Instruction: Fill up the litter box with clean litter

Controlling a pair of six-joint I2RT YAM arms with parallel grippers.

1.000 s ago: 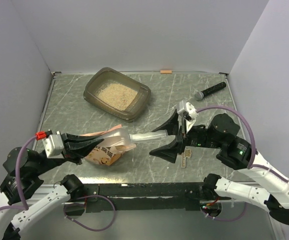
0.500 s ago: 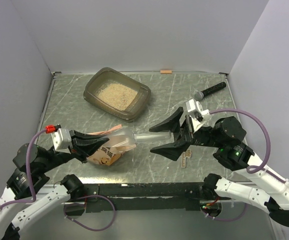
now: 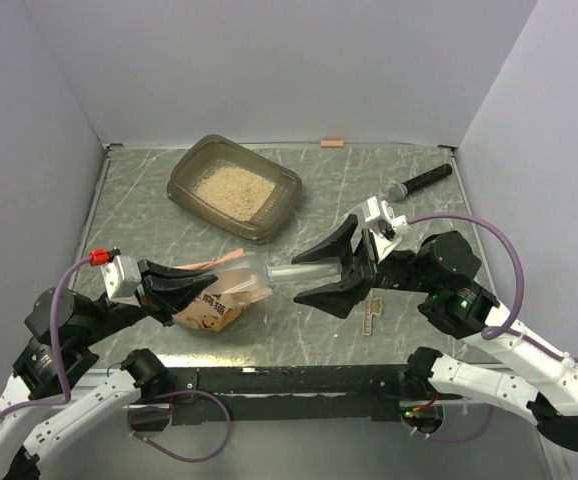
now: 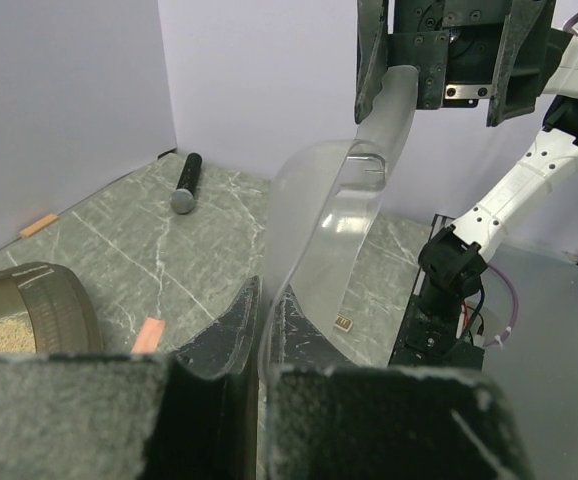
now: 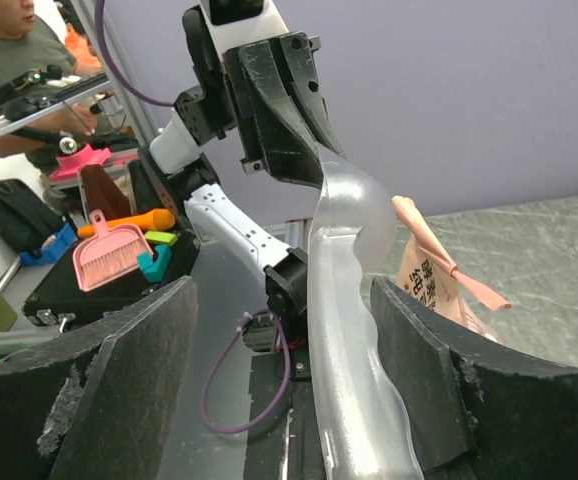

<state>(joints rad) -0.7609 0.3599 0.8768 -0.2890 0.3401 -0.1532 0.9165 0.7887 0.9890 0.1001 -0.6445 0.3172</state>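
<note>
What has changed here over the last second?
The right hand pulled back to the right, then returned leftward, its open fingers straddling the handle of the clear scoop. The left hand edged right, still shut on the scoop's bowl. The litter box, orange pouch and black stick didn't move.

The tabletop (image 3: 149,200) is grey-green like stone, with thin white streaks. A plain pale back wall (image 3: 269,70), left wall (image 3: 19,150) and right wall (image 3: 539,120) stand around it. A small orange strip (image 3: 332,144) sits at its back edge. The light is soft. Beyond the table lies a pink dustpan (image 5: 109,262).
</note>
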